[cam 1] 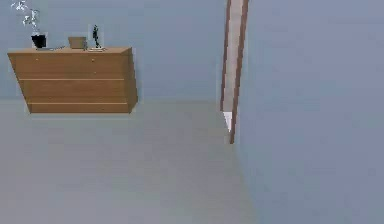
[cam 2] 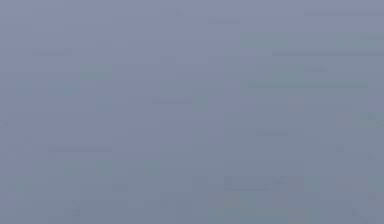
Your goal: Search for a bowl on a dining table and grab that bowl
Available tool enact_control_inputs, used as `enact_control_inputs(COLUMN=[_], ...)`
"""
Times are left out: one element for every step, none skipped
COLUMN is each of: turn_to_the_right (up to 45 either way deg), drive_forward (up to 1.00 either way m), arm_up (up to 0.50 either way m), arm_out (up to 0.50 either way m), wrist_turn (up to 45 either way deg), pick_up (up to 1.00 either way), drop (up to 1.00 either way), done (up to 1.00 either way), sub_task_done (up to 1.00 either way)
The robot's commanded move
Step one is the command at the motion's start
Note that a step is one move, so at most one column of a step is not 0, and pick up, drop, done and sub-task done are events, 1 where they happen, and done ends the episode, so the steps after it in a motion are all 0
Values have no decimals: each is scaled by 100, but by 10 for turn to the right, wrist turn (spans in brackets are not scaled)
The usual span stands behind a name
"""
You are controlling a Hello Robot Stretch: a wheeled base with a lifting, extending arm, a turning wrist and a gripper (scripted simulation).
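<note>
Three small items, a black pot with a pale plant (cam 1: 38,38), a tan box (cam 1: 77,42) and a dark upright object (cam 1: 95,38), top the brown wooden drawer chest (cam 1: 75,82) at far left. Searching is the step in hand: where the bowl is and the gripper's state cannot be told. The next move probably calls for driving toward the brown wooden door frame (cam 1: 234,65) at right
</note>
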Motion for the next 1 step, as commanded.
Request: enact_control_inputs(turn_to_the_right=[-450], drive_forward=[0], arm_up=[0], arm_out=[0], wrist_turn=[0], pick_up=[0], drop=[0], done=[0], sub_task_done=[0])
